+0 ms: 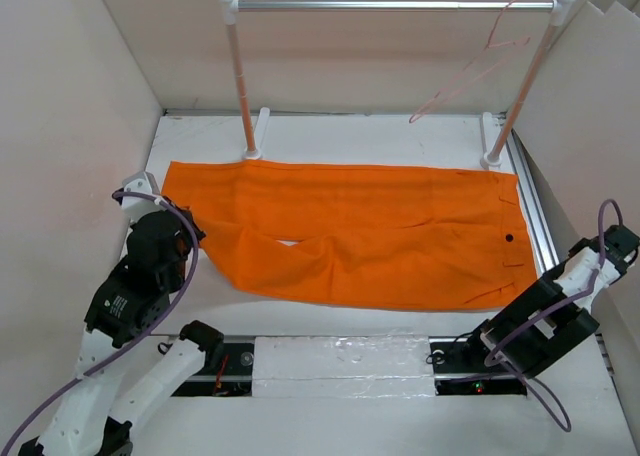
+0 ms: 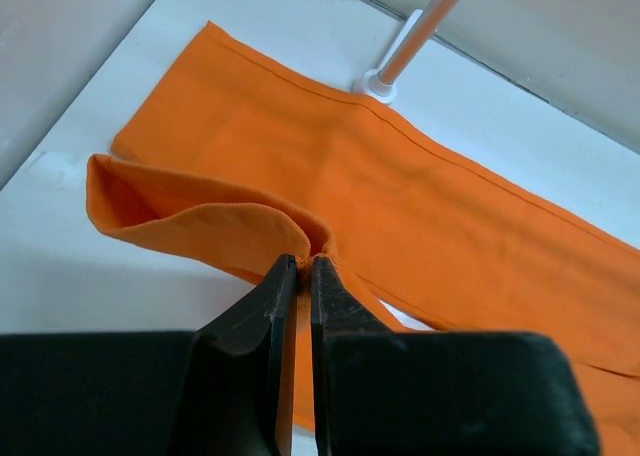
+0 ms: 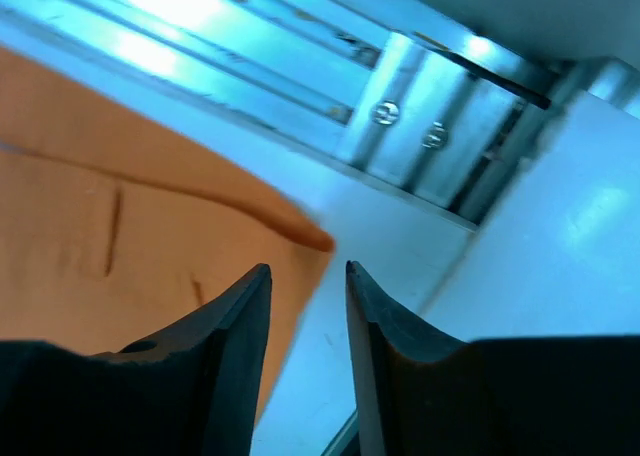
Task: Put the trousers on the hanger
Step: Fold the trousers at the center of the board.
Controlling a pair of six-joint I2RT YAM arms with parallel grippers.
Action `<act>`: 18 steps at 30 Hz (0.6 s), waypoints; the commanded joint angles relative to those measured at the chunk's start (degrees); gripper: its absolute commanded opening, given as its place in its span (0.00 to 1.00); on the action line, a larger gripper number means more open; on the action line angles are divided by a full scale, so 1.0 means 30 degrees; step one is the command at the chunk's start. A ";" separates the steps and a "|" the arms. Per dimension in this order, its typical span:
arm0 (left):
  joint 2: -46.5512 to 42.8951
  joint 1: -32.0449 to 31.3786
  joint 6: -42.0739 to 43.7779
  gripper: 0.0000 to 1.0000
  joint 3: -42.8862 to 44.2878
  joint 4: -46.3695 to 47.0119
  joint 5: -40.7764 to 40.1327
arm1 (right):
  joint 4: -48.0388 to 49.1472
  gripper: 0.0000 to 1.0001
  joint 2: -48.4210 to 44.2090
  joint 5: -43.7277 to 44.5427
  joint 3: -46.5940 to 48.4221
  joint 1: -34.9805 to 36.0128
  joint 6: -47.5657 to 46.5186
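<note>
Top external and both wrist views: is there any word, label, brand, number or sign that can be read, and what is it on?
No text is readable in any view.
On the left arm: small white markings on its black housing, too small to read.
On the trousers: plain orange cloth, no print or label visible.
</note>
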 commanded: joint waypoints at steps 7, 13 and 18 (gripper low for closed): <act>-0.0148 -0.1823 0.0977 0.00 0.1019 0.0069 -0.3930 | -0.0281 0.45 0.0062 -0.0452 -0.0580 -0.1548 -0.0633; -0.0060 -0.2378 0.1300 0.00 0.1138 0.0215 -0.4605 | 0.0244 0.47 -0.0325 -0.1269 -0.1197 -0.1548 -0.0339; 0.0086 -0.2379 0.1329 0.00 0.0991 0.0303 -0.4488 | 0.1212 0.47 0.0059 -0.1938 -0.2194 -0.1548 -0.0339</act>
